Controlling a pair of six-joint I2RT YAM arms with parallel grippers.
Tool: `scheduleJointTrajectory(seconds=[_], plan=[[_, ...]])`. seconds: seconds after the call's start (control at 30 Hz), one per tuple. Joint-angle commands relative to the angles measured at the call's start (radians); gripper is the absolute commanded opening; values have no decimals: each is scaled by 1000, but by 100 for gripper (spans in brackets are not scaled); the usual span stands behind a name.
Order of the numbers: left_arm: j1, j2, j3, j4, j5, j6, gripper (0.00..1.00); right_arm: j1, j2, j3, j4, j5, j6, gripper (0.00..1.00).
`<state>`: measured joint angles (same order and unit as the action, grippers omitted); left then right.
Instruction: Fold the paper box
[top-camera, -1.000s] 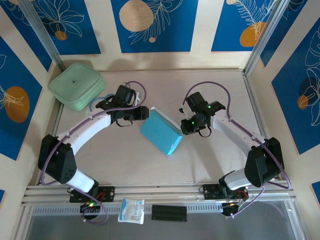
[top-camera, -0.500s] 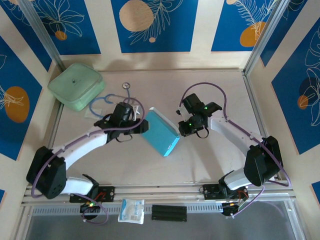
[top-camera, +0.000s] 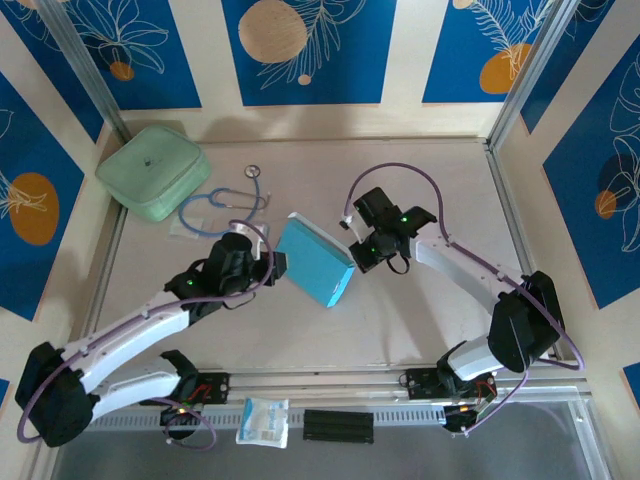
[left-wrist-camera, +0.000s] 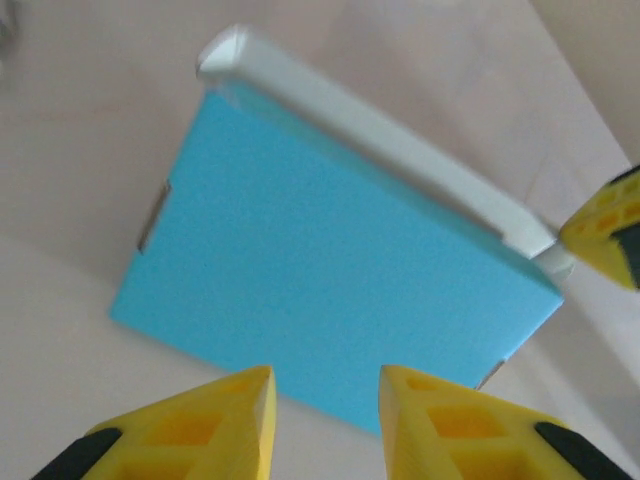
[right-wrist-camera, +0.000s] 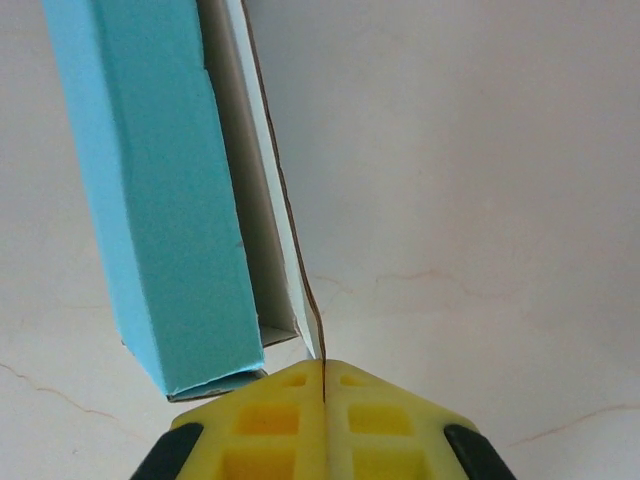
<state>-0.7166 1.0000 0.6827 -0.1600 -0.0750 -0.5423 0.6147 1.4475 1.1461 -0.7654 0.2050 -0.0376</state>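
Pinching a thin white flap between fully closed yellow fingers, the right gripper (right-wrist-camera: 323, 372) has hold of one edge of the flat sky-blue cardboard paper box (top-camera: 316, 262). The box sits near the middle of the pale beige table (top-camera: 300, 340), between the two arms. The left gripper (left-wrist-camera: 322, 385) has its yellow fingers part way apart with nothing between them. Its tips are just beside the box's near blue edge, and I cannot tell whether they touch it. The flap is a single thin sheet, so a hard or crooked pull from the right arm could probably tear it, crease it off its fold line, or let it slide out of the pinch. If the left arm pushes on the blue face while only the flap is held, the box may pivot or skate over the smooth tabletop instead of closing. The flap might also buckle rather than tuck into the white gap beside it. No brand, label or lettering shows on the box faces in sight. The small clear-white packet (top-camera: 263, 422) at the near rail carries blue print too small to read.
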Motion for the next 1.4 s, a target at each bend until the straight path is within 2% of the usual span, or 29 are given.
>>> scheduleJointTrajectory(seconds=[0.0,0.2,0.33,0.4,0.57,0.63,0.77,0.97,1.17,1.37], plan=[[-1,-51,81,-118,-142,140,35,13,-44,35,43,28,-206,0],[12,-48,246,-329,-159,375,36,36,-97,25,86,17,-520,0],[51,27,376,-478,-131,425,36,37,-127,3,136,-26,-627,0],[74,71,431,-538,-82,423,35,35,-121,3,145,-27,-643,0],[136,166,500,-611,161,386,35,-15,-83,1,149,-101,-623,0],[154,209,516,-635,215,367,35,-35,-70,3,149,-122,-619,0],[180,272,530,-648,174,353,35,-48,-59,-1,151,-128,-636,0],[234,357,538,-596,221,358,36,-56,-36,7,140,-132,-638,0],[240,425,558,-583,251,365,34,-57,-25,10,137,-125,-634,0],[241,437,559,-554,158,386,36,-59,-22,15,134,-125,-639,0]])
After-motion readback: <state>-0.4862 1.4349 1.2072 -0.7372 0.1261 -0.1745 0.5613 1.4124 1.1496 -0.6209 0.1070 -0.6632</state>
